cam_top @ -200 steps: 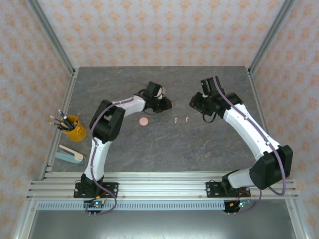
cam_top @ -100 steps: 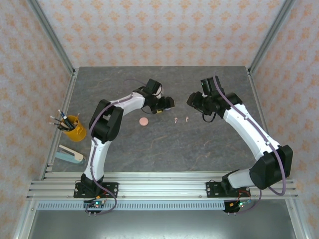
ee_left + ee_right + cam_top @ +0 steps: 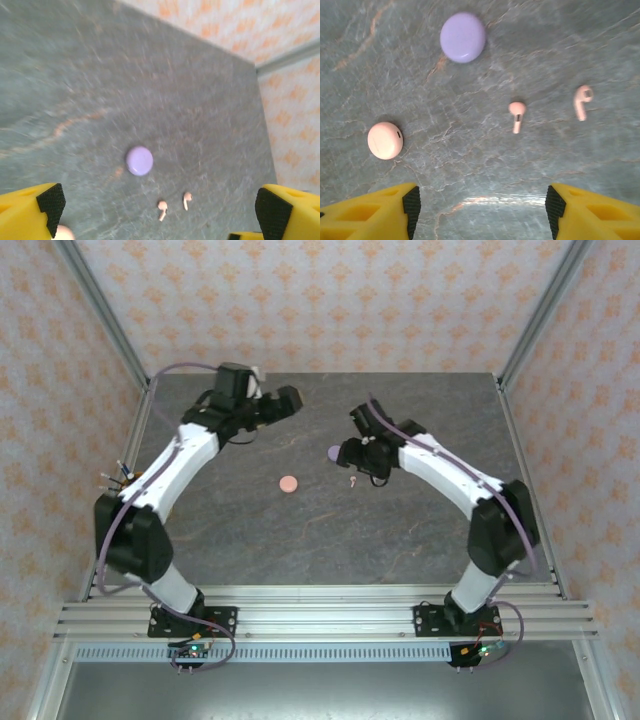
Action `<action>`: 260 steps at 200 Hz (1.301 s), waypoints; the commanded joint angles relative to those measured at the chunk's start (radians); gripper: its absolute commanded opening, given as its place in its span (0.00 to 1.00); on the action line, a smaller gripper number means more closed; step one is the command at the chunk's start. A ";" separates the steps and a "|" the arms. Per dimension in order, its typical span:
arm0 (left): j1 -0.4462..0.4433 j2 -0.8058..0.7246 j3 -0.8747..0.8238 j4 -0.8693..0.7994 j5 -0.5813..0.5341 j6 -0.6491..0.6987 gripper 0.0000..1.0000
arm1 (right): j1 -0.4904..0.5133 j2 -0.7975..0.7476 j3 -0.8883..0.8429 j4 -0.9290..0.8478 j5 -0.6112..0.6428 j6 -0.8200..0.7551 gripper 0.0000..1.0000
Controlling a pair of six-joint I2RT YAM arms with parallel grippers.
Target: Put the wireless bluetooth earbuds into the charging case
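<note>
Just beyond right jaws (spread apart) lie pink earbuds (image 3: pixel 517 111).

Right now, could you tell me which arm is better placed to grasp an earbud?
Right: the right gripper hovers open close to the pink earbuds; the left gripper is much farther away.

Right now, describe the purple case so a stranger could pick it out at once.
Near the middle of the grey stone table, two round cases lie by two tiny pink earbuds. The purple case lies farther from the arms' bases than the pink case, same shape, different colour.
</note>
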 commanded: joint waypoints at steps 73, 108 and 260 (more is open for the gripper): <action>0.292 -0.221 -0.345 0.065 -0.048 -0.116 1.00 | 0.202 0.504 0.571 -0.221 0.119 0.085 0.75; 0.384 -0.269 -0.426 0.089 0.003 -0.195 1.00 | 0.228 0.620 0.705 -0.231 0.161 0.193 0.74; 0.396 -0.307 -0.495 0.158 0.040 -0.267 1.00 | 0.280 0.756 0.803 -0.366 0.252 0.107 0.47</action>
